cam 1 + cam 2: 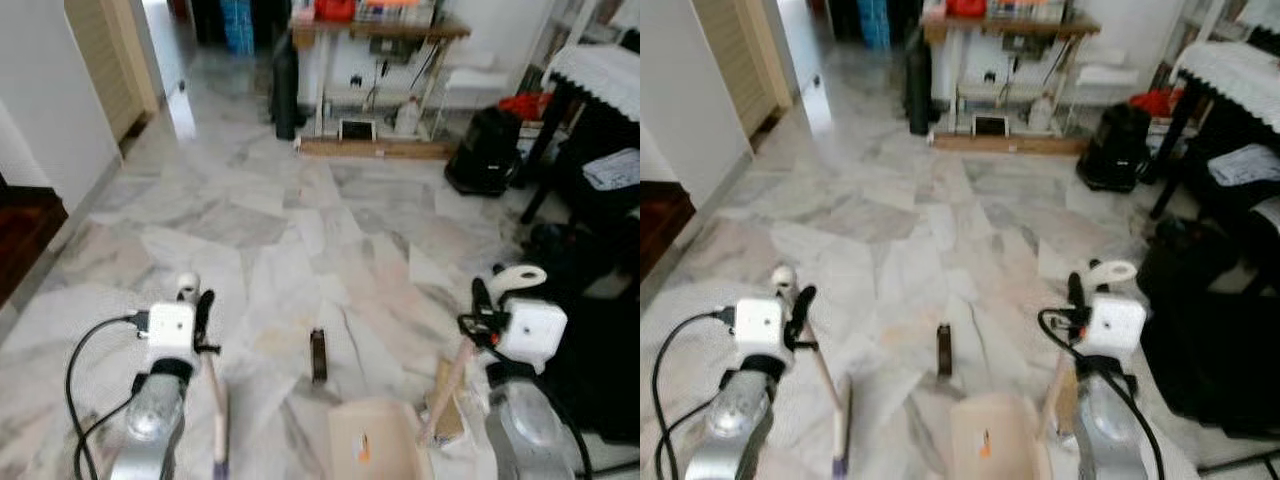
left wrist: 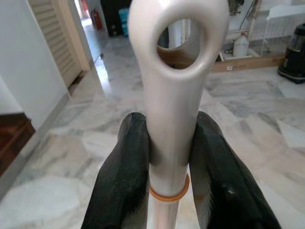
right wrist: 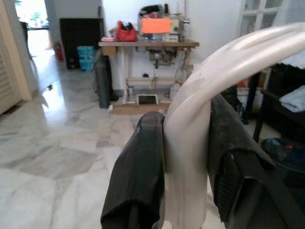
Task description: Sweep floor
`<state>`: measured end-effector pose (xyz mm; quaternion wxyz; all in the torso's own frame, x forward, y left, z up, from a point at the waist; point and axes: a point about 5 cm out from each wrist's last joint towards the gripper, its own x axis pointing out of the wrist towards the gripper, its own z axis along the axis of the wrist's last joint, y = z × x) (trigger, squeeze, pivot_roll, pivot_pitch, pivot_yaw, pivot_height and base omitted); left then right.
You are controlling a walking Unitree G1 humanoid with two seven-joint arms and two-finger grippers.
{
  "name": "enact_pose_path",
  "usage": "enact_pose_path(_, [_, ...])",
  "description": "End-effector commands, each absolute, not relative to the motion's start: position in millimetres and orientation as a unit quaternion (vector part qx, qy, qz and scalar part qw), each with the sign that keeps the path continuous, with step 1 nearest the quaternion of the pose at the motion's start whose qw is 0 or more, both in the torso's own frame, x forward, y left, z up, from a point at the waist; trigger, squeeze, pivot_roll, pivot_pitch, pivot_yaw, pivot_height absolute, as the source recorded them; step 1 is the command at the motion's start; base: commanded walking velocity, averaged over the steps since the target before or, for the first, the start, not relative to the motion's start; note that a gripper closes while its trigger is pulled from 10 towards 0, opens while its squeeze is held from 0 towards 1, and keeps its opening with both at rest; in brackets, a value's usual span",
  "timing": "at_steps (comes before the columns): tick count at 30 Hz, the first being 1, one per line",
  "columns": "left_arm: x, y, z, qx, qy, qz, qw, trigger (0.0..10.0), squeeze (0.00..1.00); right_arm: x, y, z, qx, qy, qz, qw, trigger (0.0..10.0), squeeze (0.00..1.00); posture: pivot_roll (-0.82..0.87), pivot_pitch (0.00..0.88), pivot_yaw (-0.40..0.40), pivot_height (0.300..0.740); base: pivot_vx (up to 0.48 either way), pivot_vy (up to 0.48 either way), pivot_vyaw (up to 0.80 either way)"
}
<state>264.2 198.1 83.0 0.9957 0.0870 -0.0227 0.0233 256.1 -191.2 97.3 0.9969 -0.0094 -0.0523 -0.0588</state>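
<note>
Left wrist view: left tool (image 2: 169, 157) clamps the upright broom handle (image 2: 174, 95), ring end up.

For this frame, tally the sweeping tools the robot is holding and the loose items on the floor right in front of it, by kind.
Brooms: 1, the broom handle clamped by the left gripper
Dustpans: 1, the dustpan, handle in the right gripper
Dark objects on the floor: 1, small dark object
Tan objects on the floor: 1, tan piece to the right of the dustpan
Total: 4
</note>
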Motion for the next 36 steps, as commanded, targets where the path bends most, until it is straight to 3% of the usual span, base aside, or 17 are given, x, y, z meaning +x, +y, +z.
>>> enact_pose_path(1, [267.5, 193.2, 91.0, 0.091, -0.042, 0.017, 0.995, 10.0, 0.00, 255.0, -196.1, 104.0, -0.014, -0.068, -0.066, 0.995, 10.0, 0.00, -0.02, 0.000, -0.009, 0.740, 0.379, 0.000, 0.00])
enact_pose_path(36, [267.0, 193.3, 91.3, 0.091, -0.042, 0.012, 0.995, 10.0, 0.00, 254.6, -195.6, 103.3, -0.006, -0.067, -0.068, 0.995, 10.0, 0.00, -0.02, 0.000, -0.003, 0.740, 0.381, 0.000, 0.00])
